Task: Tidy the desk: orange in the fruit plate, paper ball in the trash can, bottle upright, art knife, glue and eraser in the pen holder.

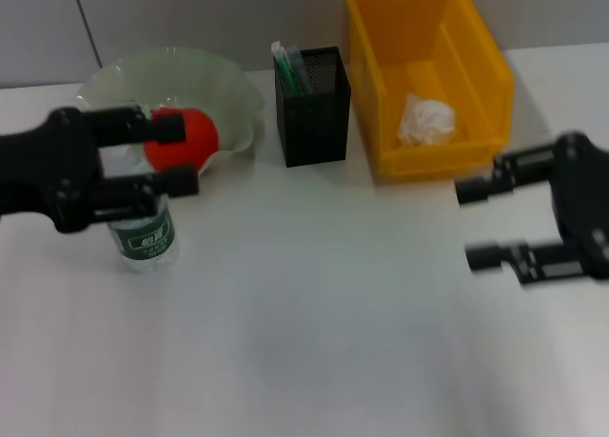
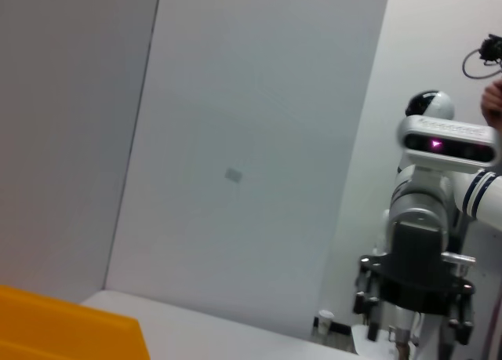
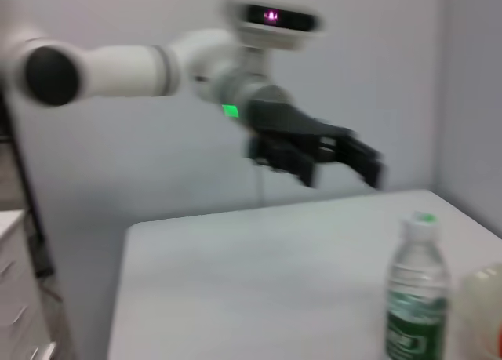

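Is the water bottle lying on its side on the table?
No, the water bottle stands upright on the table, cap on top.

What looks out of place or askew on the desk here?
Nothing stands out. The orange sits in the plate, the paper ball in the yellow bin, the bottle upright, and the pen holder holds items. Both tools, left and right, are open above the desk.

The left gripper hides the bottle's top and part of the orange.
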Controlling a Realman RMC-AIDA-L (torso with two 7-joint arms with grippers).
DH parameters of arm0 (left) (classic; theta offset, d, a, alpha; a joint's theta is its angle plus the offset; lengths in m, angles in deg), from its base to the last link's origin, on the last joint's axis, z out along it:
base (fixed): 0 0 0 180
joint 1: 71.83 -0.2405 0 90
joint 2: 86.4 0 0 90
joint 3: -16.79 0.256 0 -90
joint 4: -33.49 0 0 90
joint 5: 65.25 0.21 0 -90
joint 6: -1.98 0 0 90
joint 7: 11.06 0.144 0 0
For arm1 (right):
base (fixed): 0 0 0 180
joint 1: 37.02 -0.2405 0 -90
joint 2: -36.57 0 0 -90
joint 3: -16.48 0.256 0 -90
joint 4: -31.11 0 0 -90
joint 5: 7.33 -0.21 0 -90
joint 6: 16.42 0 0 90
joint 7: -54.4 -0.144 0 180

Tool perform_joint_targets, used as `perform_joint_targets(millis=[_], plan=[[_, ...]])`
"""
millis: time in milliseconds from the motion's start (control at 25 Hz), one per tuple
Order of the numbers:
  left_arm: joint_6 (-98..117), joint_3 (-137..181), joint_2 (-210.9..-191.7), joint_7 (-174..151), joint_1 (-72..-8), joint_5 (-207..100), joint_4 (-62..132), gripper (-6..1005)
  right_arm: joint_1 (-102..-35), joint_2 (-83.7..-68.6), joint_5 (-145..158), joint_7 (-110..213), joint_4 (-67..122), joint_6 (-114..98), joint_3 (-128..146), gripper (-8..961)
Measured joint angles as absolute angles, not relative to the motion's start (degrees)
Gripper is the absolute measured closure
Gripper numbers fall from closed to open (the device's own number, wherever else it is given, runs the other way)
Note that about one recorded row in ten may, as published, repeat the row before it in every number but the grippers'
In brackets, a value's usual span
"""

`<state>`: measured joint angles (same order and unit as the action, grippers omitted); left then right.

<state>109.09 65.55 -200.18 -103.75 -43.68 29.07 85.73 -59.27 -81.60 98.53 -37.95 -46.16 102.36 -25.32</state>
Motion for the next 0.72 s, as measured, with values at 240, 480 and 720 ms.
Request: perform_joint_targets(millis=[240,480,720], plan=[[108.44,65.92,-201.09,-101.00,-43.86,29.90,84.29,344,-55.33,-81.83,97.78,-25.46,-46.06,104.90,-24.65,375],[106.20,65.97,-201.09,-99.00,-43.73,30.01,82.20,343,-54.17,-80.98,98.13,-21.60,-45.30,104.90,-19.87,376],[103.72,66.81,-202.04,-94.82,-43.13,32.07,80.95,342,-55.28,-78.48,98.79,-20.11,-42.22,104.71,-17.31,379]])
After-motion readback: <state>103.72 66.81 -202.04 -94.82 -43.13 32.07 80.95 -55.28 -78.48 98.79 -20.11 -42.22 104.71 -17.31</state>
